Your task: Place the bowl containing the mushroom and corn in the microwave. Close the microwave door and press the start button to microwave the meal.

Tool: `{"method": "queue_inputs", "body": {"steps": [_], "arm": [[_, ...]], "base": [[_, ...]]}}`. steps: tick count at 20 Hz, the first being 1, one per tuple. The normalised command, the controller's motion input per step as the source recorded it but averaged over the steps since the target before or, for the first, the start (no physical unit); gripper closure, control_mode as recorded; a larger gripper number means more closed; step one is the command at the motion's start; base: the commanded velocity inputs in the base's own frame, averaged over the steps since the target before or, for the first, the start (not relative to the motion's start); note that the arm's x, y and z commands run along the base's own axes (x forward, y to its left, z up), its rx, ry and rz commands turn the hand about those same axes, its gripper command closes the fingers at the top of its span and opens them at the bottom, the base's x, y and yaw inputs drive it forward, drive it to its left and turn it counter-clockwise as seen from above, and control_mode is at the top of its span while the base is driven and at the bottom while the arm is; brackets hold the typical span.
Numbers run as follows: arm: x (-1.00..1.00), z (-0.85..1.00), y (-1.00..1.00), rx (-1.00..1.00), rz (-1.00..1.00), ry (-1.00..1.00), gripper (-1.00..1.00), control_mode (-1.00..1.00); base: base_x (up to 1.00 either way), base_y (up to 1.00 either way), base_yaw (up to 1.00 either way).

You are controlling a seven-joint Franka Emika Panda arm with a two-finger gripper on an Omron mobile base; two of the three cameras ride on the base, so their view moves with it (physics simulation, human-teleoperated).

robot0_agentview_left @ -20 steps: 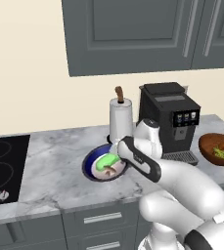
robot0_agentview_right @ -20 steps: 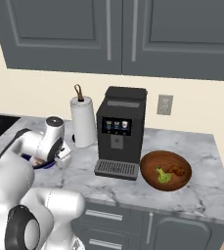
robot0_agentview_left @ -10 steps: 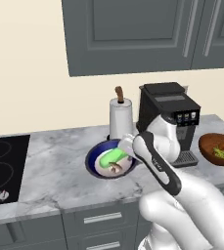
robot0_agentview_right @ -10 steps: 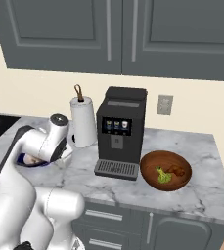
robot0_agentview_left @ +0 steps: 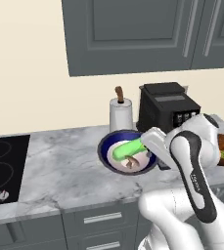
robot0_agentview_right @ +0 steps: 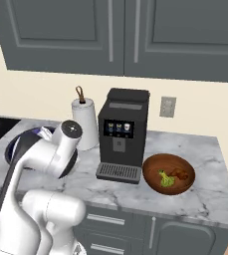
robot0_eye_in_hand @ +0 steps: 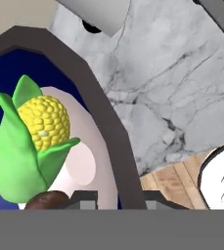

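Gripper (robot0_eye_in_hand: 117, 197) fingers straddle the bowl (robot0_agentview_left: 109, 146) rim, one tip inside, one outside, closed on it. That's an edge pinch, likely because the bowl is too wide to span. In the hand view the rim runs straight up between the tips.

Bowl looks slightly tilted, and I judge it lifted just off the counter (robot0_agentview_left: 59, 166), over the middle of the counter in front of the paper-towel roll (robot0_agentview_left: 122, 112), nearer the back edge than the front. Corn (robot0_agentview_left: 127, 148) lies across the bowl, husk open, yellow kernels showing; mushroom (robot0_agentview_left: 131, 162) sits beside it on the gripper side.

Coffee machine (robot0_agentview_right: 122, 133) stands just right of the roll. A wooden bowl (robot0_agentview_right: 168, 173) sits further right, towards the counter's right end.

Risk: a one-sided pinch could let the bowl tip and the corn roll.
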Motion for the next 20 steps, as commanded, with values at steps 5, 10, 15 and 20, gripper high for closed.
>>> {"method": "queue_inputs", "body": {"steps": [5, 10, 15, 20], "arm": [[-0.38, 0.75, -0.57, 0.14, 0.0, 0.0, 1.0, -1.0], [-0.45, 0.61, -0.51, 0.12, 0.0, 0.0, 1.0, -1.0], [-0.55, 0.35, -0.36, 0.08, 0.0, -0.01, 1.0, -1.0], [-0.58, 0.34, -0.3, 0.06, 0.0, -0.04, 1.0, -1.0]], "base": [[0.0, 0.0, 0.0], [0.0, 0.0, 0.0], [0.0, 0.0, 0.0], [0.0, 0.0, 0.0]]}}
